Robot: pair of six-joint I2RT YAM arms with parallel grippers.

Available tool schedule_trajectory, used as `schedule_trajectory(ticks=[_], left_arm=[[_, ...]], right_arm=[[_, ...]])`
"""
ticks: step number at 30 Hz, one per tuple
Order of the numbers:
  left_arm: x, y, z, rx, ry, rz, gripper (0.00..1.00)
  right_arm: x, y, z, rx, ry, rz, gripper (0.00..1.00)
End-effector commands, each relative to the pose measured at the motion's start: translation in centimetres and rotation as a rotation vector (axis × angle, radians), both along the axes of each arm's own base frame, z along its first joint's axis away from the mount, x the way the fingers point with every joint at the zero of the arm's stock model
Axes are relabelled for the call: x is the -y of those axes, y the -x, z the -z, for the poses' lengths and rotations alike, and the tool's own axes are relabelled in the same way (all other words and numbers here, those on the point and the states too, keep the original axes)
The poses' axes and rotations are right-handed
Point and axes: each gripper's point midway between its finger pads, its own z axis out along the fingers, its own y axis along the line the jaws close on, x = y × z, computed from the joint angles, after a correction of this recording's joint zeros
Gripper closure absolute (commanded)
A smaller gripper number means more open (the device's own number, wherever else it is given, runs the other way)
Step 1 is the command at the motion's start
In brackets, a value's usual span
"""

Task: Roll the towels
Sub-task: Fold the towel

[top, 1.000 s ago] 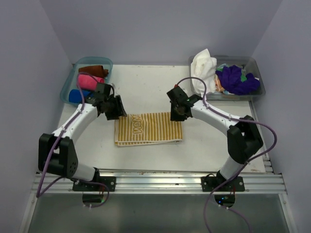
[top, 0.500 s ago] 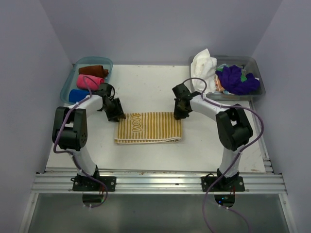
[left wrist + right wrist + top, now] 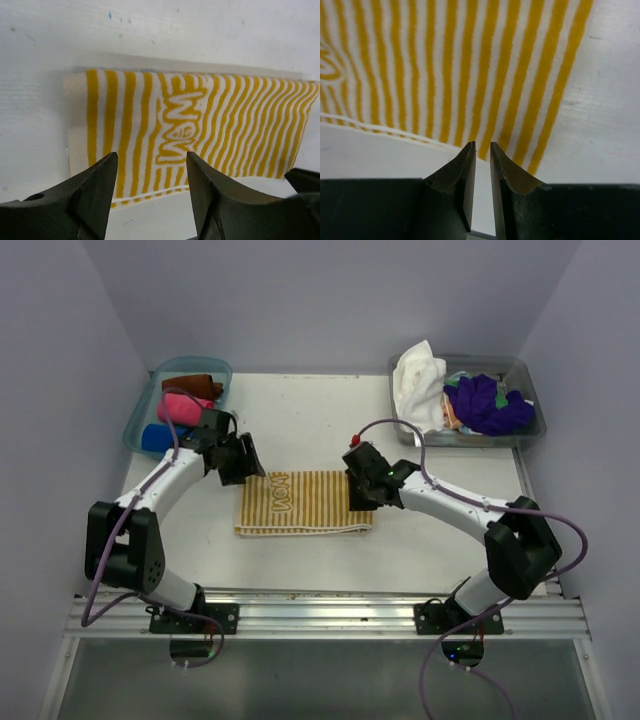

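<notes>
**A:** What takes up the most room?

**B:** The white tabletop (image 3: 300, 410). 2 white-and-black arms reach in from the near edge, the left arm (image 3: 165, 485) and the right arm (image 3: 460, 502), both bent in toward the middle.

**A:** And on it?

**B:** 2 bins at the far corners. There is a clear bin (image 3: 500, 364) on the right and a blue bin (image 3: 135, 420) on the left. Between them, nearer the arms, the striped towel (image 3: 305, 505) lies flat and unrolled. It is mustard-yellow and white, with a woven motif toward its left end.

**A:** The other towels?

**B:** In the clear bin a white towel (image 3: 417, 380) and a purple towel (image 3: 487, 405) sit loosely heaped. In the blue bin 3 are rolled and lie side by side. The brown towel (image 3: 188, 386) is farthest, the pink towel (image 3: 185, 407) is in the middle and the blue towel (image 3: 158, 436) is nearest.

**A:** The hands?

**B:** The left hand (image 3: 240, 462) is over the striped towel's far left corner. Its wrist view shows its fingers (image 3: 95, 192) spread apart and grasping nothing, with the stripes (image 3: 190, 125) beyond them. The right hand (image 3: 362, 485) is over the towel's right end. Its fingertips (image 3: 467, 155) are drawn close with only a thin slit between them, and they point at the towel's edge (image 3: 445, 65). Nothing is caught in that slit.
</notes>
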Motion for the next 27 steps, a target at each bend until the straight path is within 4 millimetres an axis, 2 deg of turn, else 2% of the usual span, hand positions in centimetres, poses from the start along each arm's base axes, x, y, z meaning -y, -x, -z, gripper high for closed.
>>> schedule_trajectory(ticks=[1, 2, 3, 4, 6, 8, 11, 12, 13, 16, 18, 21, 22, 24, 25, 26, 27], left_arm=[[1.8, 3.1, 2.8, -0.086, 0.018, 0.058, 0.39], [1.7, 3.9, 4.4, -0.134, 0.008, 0.059, 0.39], [1.6, 4.3, 5.1, -0.154, 0.0, 0.058, 0.41], [1.4, 4.8, 6.2, -0.187, -0.01, 0.059, 0.41], [1.2, 5.1, 6.8, -0.206, -0.023, 0.06, 0.42], [1.2, 5.2, 6.9, -0.204, -0.024, 0.064, 0.42], [1.2, 5.0, 5.7, -0.179, -0.025, 0.066, 0.42], [1.2, 4.9, 5.3, -0.169, -0.023, 0.066, 0.42], [1.2, 4.9, 4.5, -0.151, -0.019, 0.066, 0.42], [1.2, 5.1, 3.4, -0.135, -0.011, 0.061, 0.42], [1.2, 5.6, 2.8, -0.13, -0.004, 0.056, 0.42], [1.6, 6.4, 2.2, -0.121, 0.02, 0.054, 0.42], [1.8, 6.8, 2.2, -0.125, 0.03, 0.059, 0.42], [2.1, 7.3, 2.5, -0.132, 0.042, 0.059, 0.42], [2.1, 7.7, 3.1, -0.144, 0.042, 0.059, 0.42], [2.2, 7.8, 3.5, -0.154, 0.045, 0.058, 0.42], [2.2, 8.0, 3.9, -0.167, 0.048, 0.055, 0.42]], right_arm=[[1.9, 1.1, 4.3, -0.076, 0.07, 0.06, 0.78], [2.6, 1.5, 6.0, -0.105, 0.117, 0.067, 0.78], [3.1, 1.7, 6.9, -0.125, 0.148, 0.076, 0.8], [3.8, 2.0, 7.5, -0.142, 0.184, 0.083, 0.82], [3.9, 2.5, 7.5, -0.155, 0.181, 0.093, 0.83], [3.4, 2.4, 6.2, -0.135, 0.139, 0.096, 0.83], [3.3, 1.2, 2.4, -0.043, 0.105, 0.116, 0.81], [3.0, 0.5, 0.7, -0.005, 0.089, 0.119, 0.8], [3.3, -0.1, 0.0, 0.024, 0.097, 0.13, 0.78], [3.9, -2.7, -0.8, 0.048, 0.107, 0.152, 0.77], [4.5, -4.6, -0.5, 0.044, 0.113, 0.156, 0.78], [3.5, -7.4, 0.0, 0.03, 0.112, 0.108, 0.79], [2.8, -8.7, 0.5, 0.026, 0.129, 0.086, 0.79], [2.2, -9.8, 1.3, 0.01, 0.133, 0.059, 0.8], [1.7, -10.9, 1.1, 0.023, 0.124, 0.057, 0.81], [2.0, -11.3, 2.8, -0.007, 0.141, 0.054, 0.81], [2.1, -11.9, 3.2, -0.009, 0.14, 0.062, 0.82]])
